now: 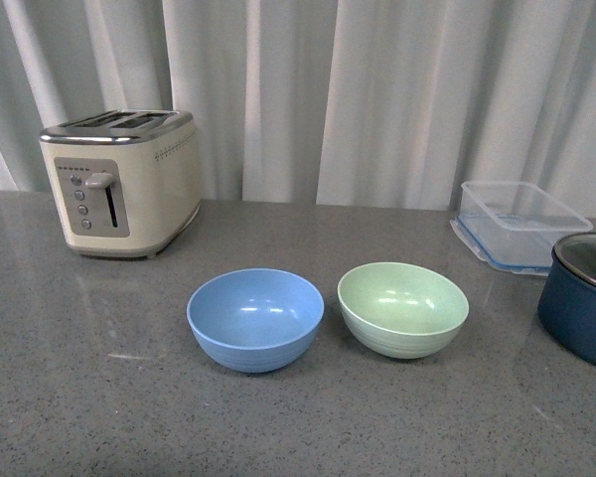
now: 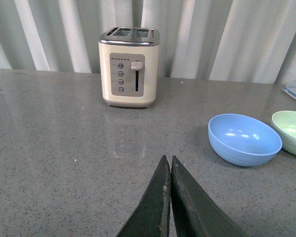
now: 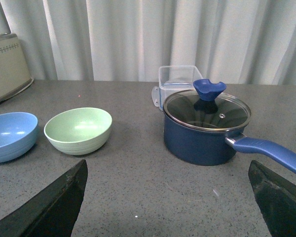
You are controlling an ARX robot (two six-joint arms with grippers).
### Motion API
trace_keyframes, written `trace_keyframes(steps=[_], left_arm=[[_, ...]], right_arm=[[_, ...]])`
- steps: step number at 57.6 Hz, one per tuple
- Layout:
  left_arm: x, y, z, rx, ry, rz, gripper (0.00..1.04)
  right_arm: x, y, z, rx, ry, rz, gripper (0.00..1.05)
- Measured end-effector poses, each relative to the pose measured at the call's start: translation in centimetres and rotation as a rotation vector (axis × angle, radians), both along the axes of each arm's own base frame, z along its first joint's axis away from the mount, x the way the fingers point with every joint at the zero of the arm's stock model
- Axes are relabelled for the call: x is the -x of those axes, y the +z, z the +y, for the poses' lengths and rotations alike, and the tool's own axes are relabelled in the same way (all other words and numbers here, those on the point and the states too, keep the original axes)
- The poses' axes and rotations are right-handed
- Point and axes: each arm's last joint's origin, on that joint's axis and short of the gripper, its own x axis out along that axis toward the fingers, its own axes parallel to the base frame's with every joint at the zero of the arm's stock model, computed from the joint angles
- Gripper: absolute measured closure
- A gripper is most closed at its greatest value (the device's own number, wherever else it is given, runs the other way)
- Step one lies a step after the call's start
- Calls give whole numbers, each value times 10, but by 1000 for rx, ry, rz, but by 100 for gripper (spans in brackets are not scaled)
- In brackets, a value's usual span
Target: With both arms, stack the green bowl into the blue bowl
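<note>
you have the green bowl (image 1: 403,309) and blue bowl (image 1: 255,318) upright, side by side, just apart, mid-desk (image 1: 99,397). left gripper (image 2: 168,159) fingers pressed together; right gripper (image 3: 167,165) fingers spread wide.

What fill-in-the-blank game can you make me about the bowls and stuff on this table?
The blue bowl and the green bowl are both ____ inside.
The navy pot wears a glass ____.
The left gripper is ____, while the right gripper is open.
Missing words: empty, lid, shut.
</note>
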Motion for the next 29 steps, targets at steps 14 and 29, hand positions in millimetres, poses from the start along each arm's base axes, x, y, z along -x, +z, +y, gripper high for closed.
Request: trace_keyframes(steps=[14,29], left_arm=[[7,-2,0,0,1,13,101],[15,-3,0,0,-2,7,101]], right_arm=[[0,0,0,0,0,0,10],[0,0,0,0,0,0,10]])
